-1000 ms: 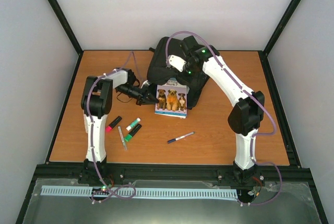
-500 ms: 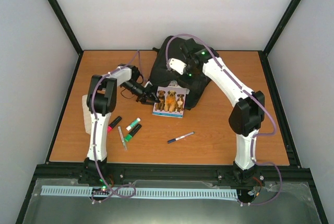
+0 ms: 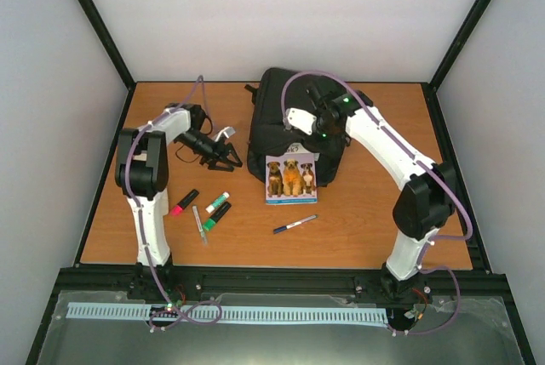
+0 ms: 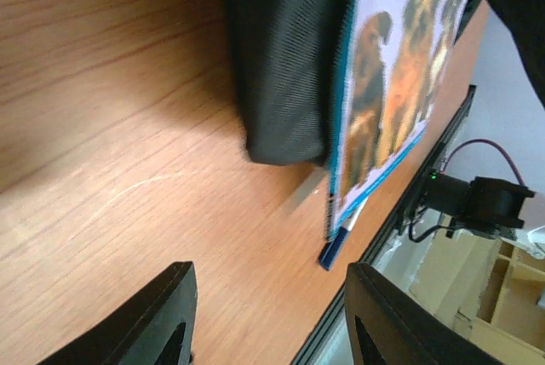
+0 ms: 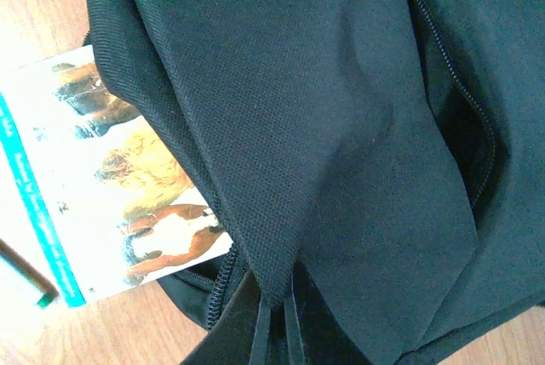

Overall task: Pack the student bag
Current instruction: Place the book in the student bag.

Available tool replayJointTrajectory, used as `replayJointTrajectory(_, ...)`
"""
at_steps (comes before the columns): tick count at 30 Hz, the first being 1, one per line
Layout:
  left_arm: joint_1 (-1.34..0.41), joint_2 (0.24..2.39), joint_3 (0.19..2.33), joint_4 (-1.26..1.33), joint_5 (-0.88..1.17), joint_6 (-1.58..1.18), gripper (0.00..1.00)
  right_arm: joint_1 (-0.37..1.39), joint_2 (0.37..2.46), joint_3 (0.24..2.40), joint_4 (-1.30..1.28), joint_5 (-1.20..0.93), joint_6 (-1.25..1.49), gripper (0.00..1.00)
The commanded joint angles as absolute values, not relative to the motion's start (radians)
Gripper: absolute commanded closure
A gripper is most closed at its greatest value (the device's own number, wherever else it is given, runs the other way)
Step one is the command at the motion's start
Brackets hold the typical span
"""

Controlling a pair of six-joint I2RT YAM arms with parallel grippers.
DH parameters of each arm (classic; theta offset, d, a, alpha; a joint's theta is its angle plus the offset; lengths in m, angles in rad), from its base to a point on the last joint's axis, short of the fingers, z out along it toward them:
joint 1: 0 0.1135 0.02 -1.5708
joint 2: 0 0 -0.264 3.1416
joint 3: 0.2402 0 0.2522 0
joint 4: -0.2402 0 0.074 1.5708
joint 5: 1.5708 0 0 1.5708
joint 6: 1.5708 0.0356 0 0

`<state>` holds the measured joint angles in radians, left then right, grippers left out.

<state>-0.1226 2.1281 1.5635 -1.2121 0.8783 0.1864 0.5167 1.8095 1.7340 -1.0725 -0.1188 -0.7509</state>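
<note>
The black student bag [image 3: 281, 118] lies at the back middle of the table. My right gripper [image 3: 313, 127] is over its front and shut on a fold of the bag's fabric [image 5: 281, 237], pinched between the closed fingers [image 5: 255, 331]. A book with three dogs on its cover [image 3: 291, 178] lies at the bag's front edge, its far edge tucked under the fabric [image 5: 111, 169]. My left gripper [image 3: 232, 161] is low over the table left of the bag, open and holding nothing. Its fingers [image 4: 166, 318] frame bare wood, with the bag [image 4: 281, 59] and the book [image 4: 387, 101] ahead.
A pink marker [image 3: 184, 202], two green markers [image 3: 216, 209] and a thin pen [image 3: 198, 225] lie on the table's front left. A blue pen [image 3: 295, 224] lies in front of the book. Black frame rails [image 3: 272, 278] edge the table.
My left gripper has let go of the book, opened and drawn back to the left. The book has shifted right at the bag's mouth. The right arm moved slightly right with the fabric.
</note>
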Motion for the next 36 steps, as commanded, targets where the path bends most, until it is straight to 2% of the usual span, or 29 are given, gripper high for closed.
replayJointTrajectory(1,-0.101,2.05,1.521,-1.221,0.817,0.249,0.5,0.509,1.711,1.639,-1.03,-0.095,-0.812,0.97)
replayJointTrajectory(5,-0.109,1.858,1.449,-1.053,0.807,0.242,0.52,0.511,1.685,1.58,-1.011,-0.106,-0.812,0.97)
replayJointTrajectory(8,-0.128,1.647,1.353,-0.778,0.773,0.265,0.46,0.511,1.677,1.572,-1.012,-0.122,-0.809,0.97)
replayJointTrajectory(10,-0.169,1.586,1.346,-0.717,0.734,0.324,0.44,0.509,1.672,1.571,-1.012,-0.133,-0.805,0.97)
replayJointTrajectory(17,-0.287,1.628,1.44,-0.703,0.69,0.42,0.47,0.498,1.677,1.573,-1.008,-0.189,-0.768,0.97)
replayJointTrajectory(29,-0.466,1.664,1.393,-0.604,0.697,0.483,0.47,0.468,1.692,1.619,-1.021,-0.295,-0.707,0.97)
replayJointTrajectory(36,-0.561,1.695,1.363,-0.478,0.531,0.462,0.46,0.468,1.693,1.624,-1.03,-0.314,-0.704,0.97)
